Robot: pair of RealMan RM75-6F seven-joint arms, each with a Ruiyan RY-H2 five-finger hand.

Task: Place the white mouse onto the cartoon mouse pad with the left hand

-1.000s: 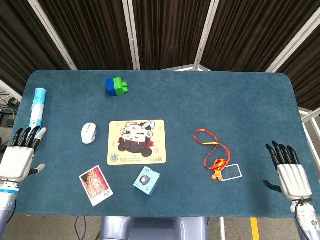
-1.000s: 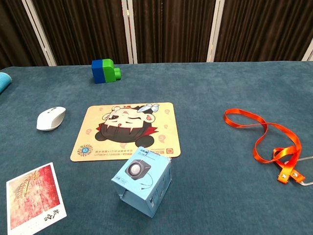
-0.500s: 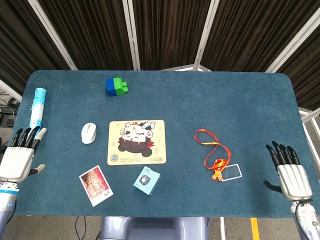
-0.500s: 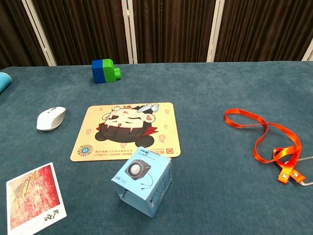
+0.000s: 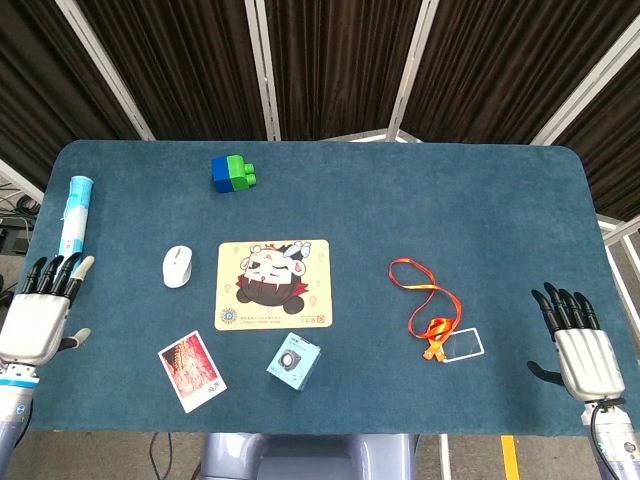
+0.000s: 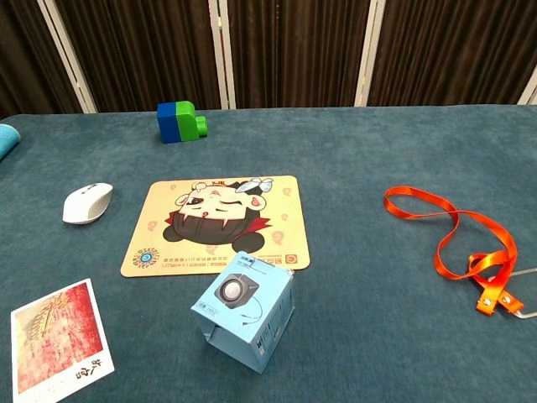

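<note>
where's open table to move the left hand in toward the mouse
Bare cloth lies between the left hand and the white mouse, bordered by the tube behind and the photo card in front. Crowded: the cartoon mouse pad's front edge, near the small box.

- White mouse (image 6: 87, 202) at middle left, just beside the cartoon mouse pad (image 6: 220, 224).
- Blue box (image 6: 247, 310) below the pad.
- Orange lanyard (image 6: 457, 243) at right.
- Blue-green block (image 6: 180, 122) at upper left.
</note>
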